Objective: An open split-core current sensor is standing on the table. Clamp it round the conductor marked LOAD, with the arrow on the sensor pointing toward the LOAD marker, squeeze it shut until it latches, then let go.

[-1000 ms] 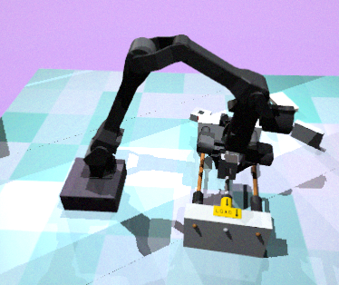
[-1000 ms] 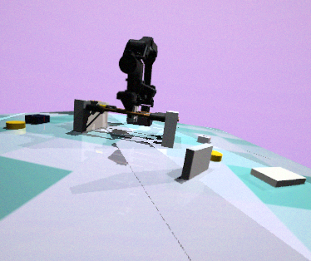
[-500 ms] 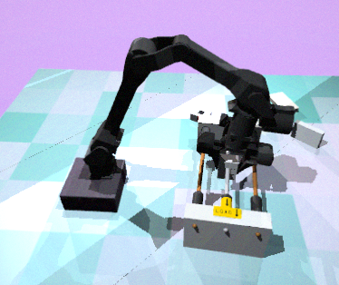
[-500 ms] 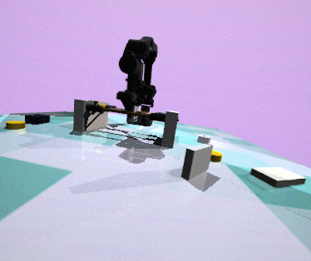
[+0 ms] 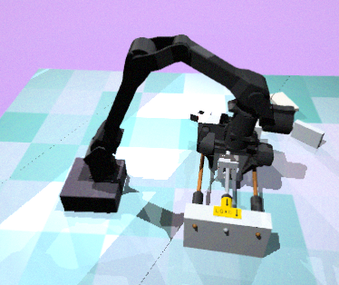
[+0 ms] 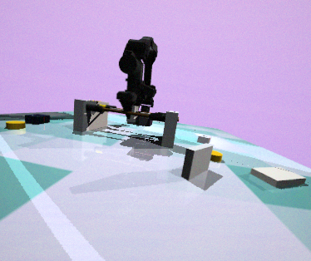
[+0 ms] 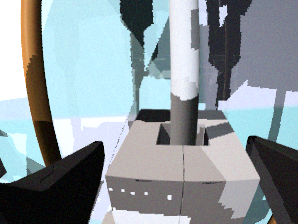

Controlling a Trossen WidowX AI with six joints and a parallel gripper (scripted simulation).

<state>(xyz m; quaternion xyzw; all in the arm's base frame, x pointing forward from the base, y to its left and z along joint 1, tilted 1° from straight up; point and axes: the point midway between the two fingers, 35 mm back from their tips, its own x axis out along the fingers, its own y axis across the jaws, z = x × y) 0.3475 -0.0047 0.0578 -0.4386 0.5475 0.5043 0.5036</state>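
Observation:
The grey current sensor (image 7: 145,162) (image 5: 227,164) sits around the pale middle conductor (image 7: 184,55) (image 5: 227,185), which passes through its opening. Its two halves meet at a thin seam in the wrist view. Whether the latch is caught cannot be told, and the sensor's arrow is not readable. The yellow LOAD marker (image 5: 227,211), with arrows pointing to the near side, is on the near end block at the middle conductor. My gripper (image 7: 179,147) (image 5: 227,169) is open. Its black fingers stand on either side of the sensor, with visible gaps to it in the wrist view.
Copper conductors (image 5: 200,177) (image 7: 32,55) run on both sides of the middle one, between the near end block (image 5: 202,236) and a far end block (image 6: 170,130). A standing grey block (image 5: 306,133) (image 6: 199,161) and a flat pale block (image 6: 278,175) lie beyond. Yellow discs (image 6: 15,125) (image 6: 216,156) lie farther out.

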